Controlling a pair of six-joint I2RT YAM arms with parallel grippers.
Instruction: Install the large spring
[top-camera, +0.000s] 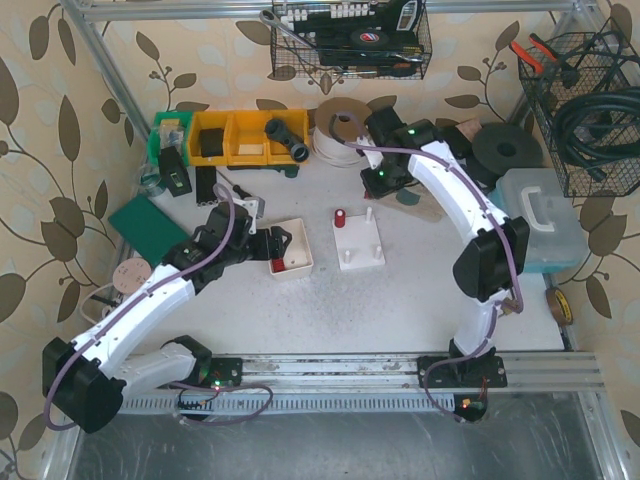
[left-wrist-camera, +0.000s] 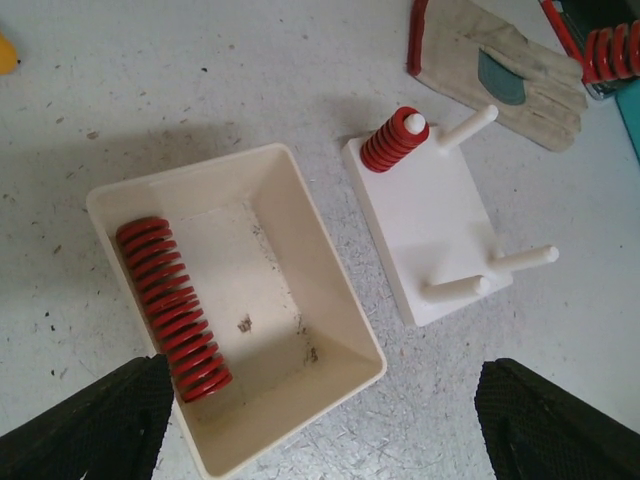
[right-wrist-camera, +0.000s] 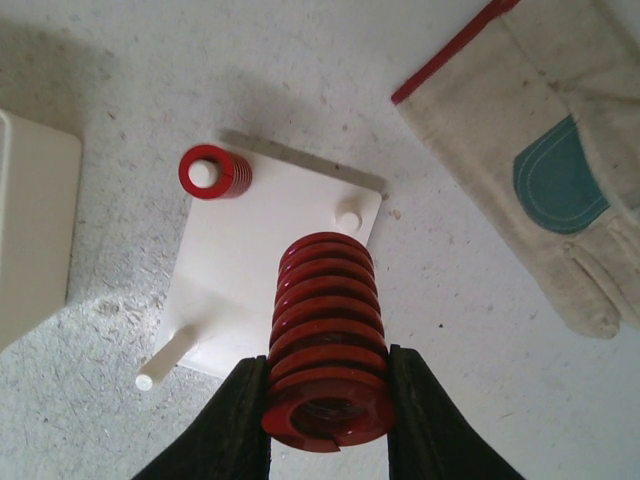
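Gripping the large spring (right-wrist-camera: 325, 330) near its upper end with the right gripper (right-wrist-camera: 330, 405), jaws closed on the coils, at bottom centre of the right wrist view. Just beyond in frame, a white peg board (right-wrist-camera: 250, 250), small red spring (right-wrist-camera: 213, 172) on its upper-left peg. Spreading the left gripper (left-wrist-camera: 325, 420) wide, empty, over a white tray (left-wrist-camera: 335, 300) holding a long red spring (left-wrist-camera: 170, 305).

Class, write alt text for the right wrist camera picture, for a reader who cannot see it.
The right pincer grips a thick red coil spring over a white peg base. A shorter red spring sits on one peg; two other pegs in view are bare. A work glove lies to the right, a white box at the left edge.
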